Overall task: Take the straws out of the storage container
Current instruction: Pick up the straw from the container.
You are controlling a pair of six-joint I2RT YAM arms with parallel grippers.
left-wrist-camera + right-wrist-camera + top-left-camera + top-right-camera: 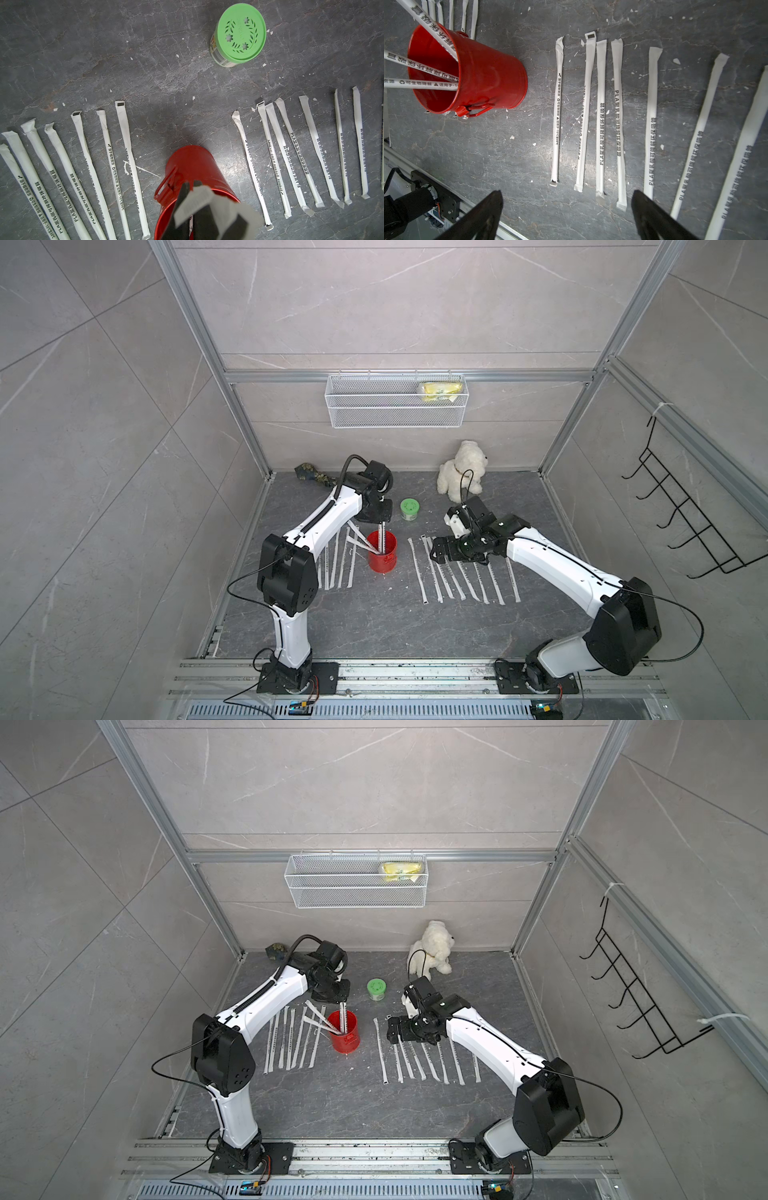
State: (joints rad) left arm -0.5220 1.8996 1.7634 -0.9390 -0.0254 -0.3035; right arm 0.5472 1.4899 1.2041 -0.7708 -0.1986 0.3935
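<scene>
Can [382,556] plain red, in & out. Straws [557,112] white w/ black print. Jar lid [241,33] green, leaf-and-flower cutouts. Desk [374,626] dark grey w/ pale veins. Plush dog [461,468] cream. Wire basket [374,414] white mesh; packet [440,390] in it yellow. Arms [324,522] white w/ black joints.

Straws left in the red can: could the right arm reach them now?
Probably not cleanly: the left gripper is shut on two straws right above the can; the open right gripper would crowd it.
</scene>
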